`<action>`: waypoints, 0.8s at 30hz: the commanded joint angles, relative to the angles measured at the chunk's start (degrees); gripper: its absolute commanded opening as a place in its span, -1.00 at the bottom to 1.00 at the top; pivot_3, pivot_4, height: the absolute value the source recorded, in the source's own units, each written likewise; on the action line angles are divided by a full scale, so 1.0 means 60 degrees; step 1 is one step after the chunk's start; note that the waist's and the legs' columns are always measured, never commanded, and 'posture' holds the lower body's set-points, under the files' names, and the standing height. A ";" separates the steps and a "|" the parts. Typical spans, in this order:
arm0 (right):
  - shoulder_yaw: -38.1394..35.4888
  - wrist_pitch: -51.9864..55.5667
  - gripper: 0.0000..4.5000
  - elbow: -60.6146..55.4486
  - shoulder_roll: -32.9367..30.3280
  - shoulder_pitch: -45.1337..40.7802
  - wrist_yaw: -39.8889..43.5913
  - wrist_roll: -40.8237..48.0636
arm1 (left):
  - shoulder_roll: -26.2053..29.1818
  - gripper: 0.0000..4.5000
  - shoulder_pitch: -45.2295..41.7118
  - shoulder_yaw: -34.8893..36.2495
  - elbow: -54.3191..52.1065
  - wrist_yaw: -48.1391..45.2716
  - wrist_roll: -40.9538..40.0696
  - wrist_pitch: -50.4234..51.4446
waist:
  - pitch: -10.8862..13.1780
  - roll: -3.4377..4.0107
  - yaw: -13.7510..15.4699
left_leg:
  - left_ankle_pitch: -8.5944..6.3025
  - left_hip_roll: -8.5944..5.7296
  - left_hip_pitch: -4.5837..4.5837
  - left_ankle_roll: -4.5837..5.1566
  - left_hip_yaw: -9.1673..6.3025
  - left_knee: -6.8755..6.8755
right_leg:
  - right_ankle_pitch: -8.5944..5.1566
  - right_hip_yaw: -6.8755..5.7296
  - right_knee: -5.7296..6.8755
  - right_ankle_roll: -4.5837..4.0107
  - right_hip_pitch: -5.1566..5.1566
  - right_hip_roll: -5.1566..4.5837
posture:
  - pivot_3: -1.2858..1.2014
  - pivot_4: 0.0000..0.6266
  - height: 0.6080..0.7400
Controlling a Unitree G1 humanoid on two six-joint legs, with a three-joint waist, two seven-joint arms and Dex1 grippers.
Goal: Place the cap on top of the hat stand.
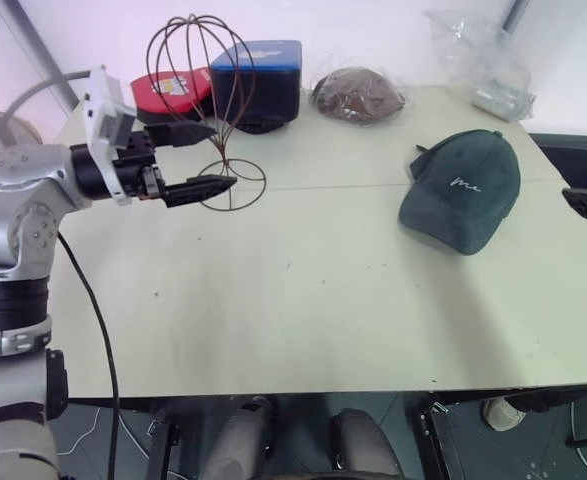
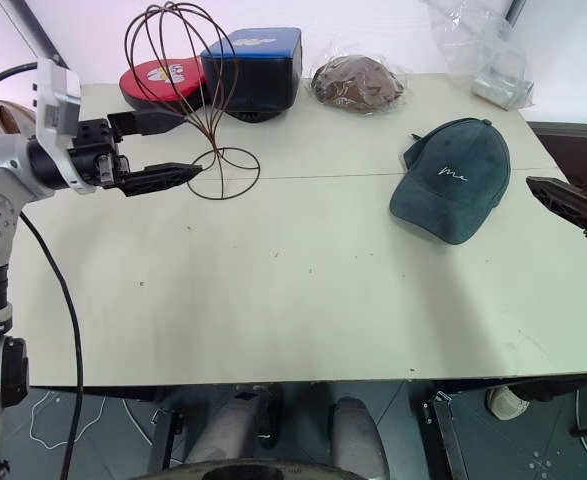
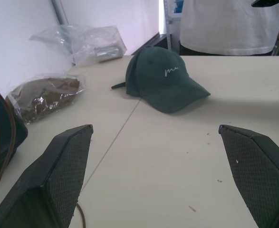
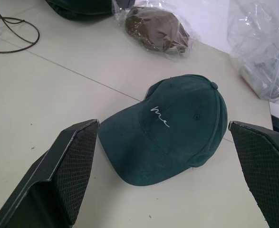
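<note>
The dark green cap point(image 1: 463, 190) lies crown up on the right side of the table point(image 1: 303, 300), its white script facing up. The hat stand point(image 1: 205, 100), a thin brown wire cage on a stem with a ring base, stands at the back left. My left gripper point(image 1: 225, 155) is open and level, right beside the stand's stem; the wrist view shows the wire just outside one finger, and whether they touch I cannot tell. My right gripper point(image 4: 163, 124) hovers open at the table's right edge, just short of the cap, with nothing between its fingers.
Behind the stand are a blue-black box point(image 1: 258, 80) and a red item point(image 1: 168, 92). A brown plastic-wrapped bundle point(image 1: 358, 95) and a clear plastic bag point(image 1: 483, 60) lie along the back edge. A person in a white shirt point(image 3: 225, 23) stands past the table's right side.
</note>
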 commanded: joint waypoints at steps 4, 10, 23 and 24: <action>-0.0270 -0.0149 1.00 -0.0184 -0.0247 -0.0039 0.0049 0.0022 | 0.0089 0.99 -0.0220 0.0174 -0.0235 -0.0018 -0.0162 0.0047 | 0.0000 0.0000 0.0001 | 0.0000 0.0000 0.0000 0.0000 0.0000 0.0000 | 0.0000 0.0000 0.0000 0.0000 0.0000 0.0000 | 0.03 -0.52 1.00; -0.0307 -0.0123 1.00 -0.0255 -0.0220 0.0007 0.0082 0.0019 | 0.0071 0.99 -0.0270 0.0147 -0.0204 -0.0050 -0.0131 0.0027 | 0.0000 0.0000 0.0001 | 0.0000 0.0000 0.0000 0.0000 0.0000 0.0000 | 0.0000 0.0000 -0.0001 0.0000 0.0000 0.0000 | 0.03 -0.52 1.00; -0.0331 -0.0140 1.00 -0.0359 -0.0199 0.0109 0.0187 0.0023 | 0.0037 0.99 -0.0294 0.0068 -0.0200 -0.0069 -0.0086 0.0001 | 0.0000 0.0000 0.0002 | 0.0000 0.0000 0.0000 0.0000 -0.0001 0.0000 | 0.0000 0.0000 0.0000 0.0000 0.0000 0.0000 | 0.03 -0.52 1.00; -0.0330 -0.0143 1.00 -0.0366 -0.0201 0.0123 0.0197 0.0020 | 0.0036 0.99 -0.0296 0.0063 -0.0197 -0.0070 -0.0085 0.0002 | 0.0000 0.0000 0.0001 | 0.0000 0.0000 0.0000 0.0000 -0.0001 0.0000 | 0.0000 0.0000 0.0000 0.0000 0.0000 0.0000 | 0.03 -0.52 1.00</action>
